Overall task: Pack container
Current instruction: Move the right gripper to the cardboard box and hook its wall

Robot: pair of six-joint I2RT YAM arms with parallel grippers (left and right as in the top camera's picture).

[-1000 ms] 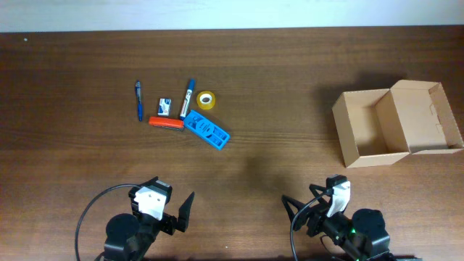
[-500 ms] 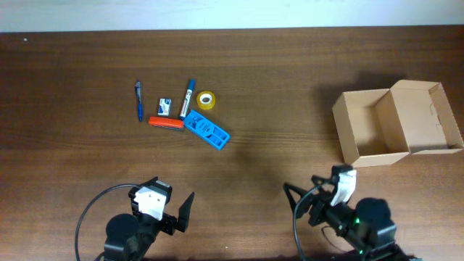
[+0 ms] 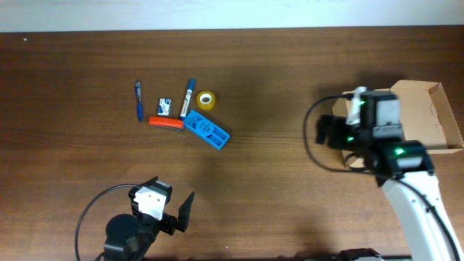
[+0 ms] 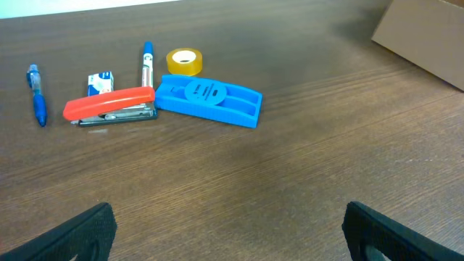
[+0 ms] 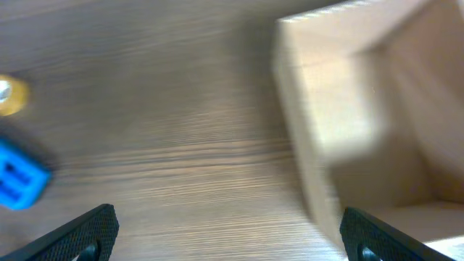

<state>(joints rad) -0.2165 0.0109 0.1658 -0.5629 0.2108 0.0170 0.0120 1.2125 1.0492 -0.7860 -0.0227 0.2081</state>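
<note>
The container, an open brown cardboard box [image 3: 424, 109] with its flap lid folded back, sits at the right of the table. It also shows in the right wrist view [image 5: 348, 109], blurred. My right gripper [image 3: 328, 132] hovers at the box's left wall, open and empty [image 5: 232, 239]. My left gripper [image 3: 170, 197] rests low near the front edge, open and empty [image 4: 232, 235]. The stationery lies at the left: blue pen [image 3: 138, 100], small white pack [image 3: 164, 107], marker [image 3: 189, 96], yellow tape roll [image 3: 206, 100], red stapler [image 3: 166, 122].
A blue flat box [image 3: 207, 130] lies beside the stapler and shows in the left wrist view [image 4: 209, 100]. Bare brown table [image 3: 275, 87] lies between the stationery and the container. The right arm covers most of the container's inside from above.
My right arm has swung up from the front edge to the container's left wall. The left arm and the objects have not moved.
</note>
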